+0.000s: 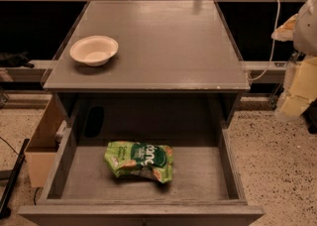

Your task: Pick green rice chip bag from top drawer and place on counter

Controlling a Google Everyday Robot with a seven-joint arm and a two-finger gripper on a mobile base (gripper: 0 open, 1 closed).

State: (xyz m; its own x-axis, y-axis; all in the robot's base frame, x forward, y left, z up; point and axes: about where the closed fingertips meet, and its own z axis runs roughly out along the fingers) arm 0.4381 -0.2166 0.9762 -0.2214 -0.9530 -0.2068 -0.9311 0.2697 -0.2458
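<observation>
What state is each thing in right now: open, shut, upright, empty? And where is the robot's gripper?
top drawer: pulled open, bag inside.
green rice chip bag: crumpled, lying on the drawer bottom, nothing gripping it.
white bowl: upright, empty, on the counter's left side.
counter: holds the bowl, no bag yet.
gripper: not in view.

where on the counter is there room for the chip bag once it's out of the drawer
The counter is bare from the white bowl near its left edge across to the right edge; only that side is crowded. In the top drawer, bare floor flanks the green rice chip bag on both sides. The jaws are out of view.
</observation>
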